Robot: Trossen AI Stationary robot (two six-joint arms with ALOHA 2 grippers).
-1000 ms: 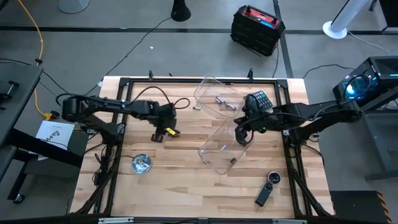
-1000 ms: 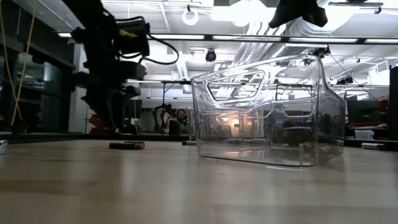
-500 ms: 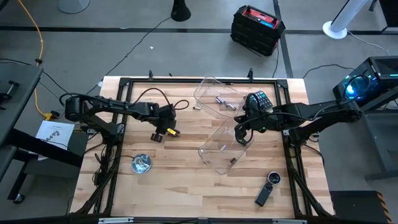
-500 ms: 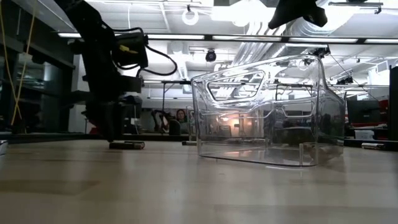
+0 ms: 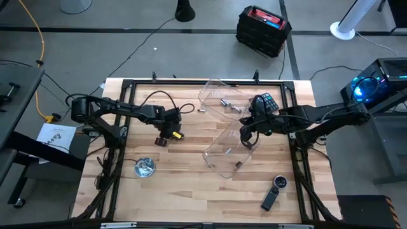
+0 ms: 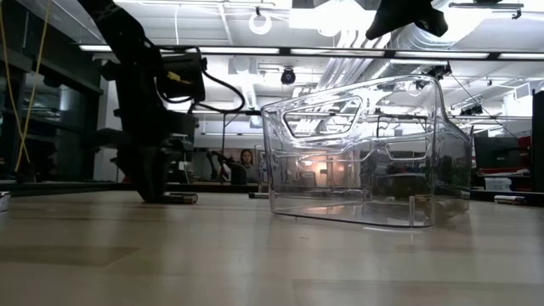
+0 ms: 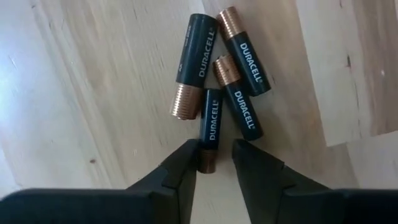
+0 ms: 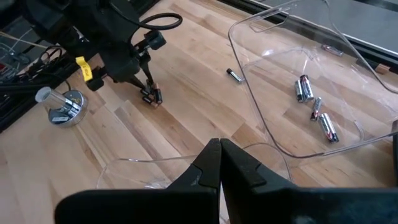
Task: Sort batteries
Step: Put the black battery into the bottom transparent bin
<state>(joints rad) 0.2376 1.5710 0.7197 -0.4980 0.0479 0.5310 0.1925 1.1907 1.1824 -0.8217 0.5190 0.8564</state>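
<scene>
We have the left gripper (image 7: 211, 163) open, fingers straddling the copper end of the smallest battery (image 7: 210, 127) in the four-cell cluster on the table. We should close squarely and lift straight, avoiding the touching neighbours. Right gripper (image 8: 220, 151) sits closed and empty over the clear trays (image 5: 224, 121).

Grey concrete floor (image 5: 127, 44) surrounded light wooden table (image 5: 184, 172). Black crate with red top (image 5: 263, 28) sat on floor beyond table's far edge. Yellow cable (image 5: 39, 38) trailed at far left; white paper sheet (image 5: 57, 137) lay beside table's left side. Low view: ceiling strip lights (image 6: 255, 51), pale ducts (image 6: 357, 38), seated person (image 6: 247, 161) far off.
</scene>
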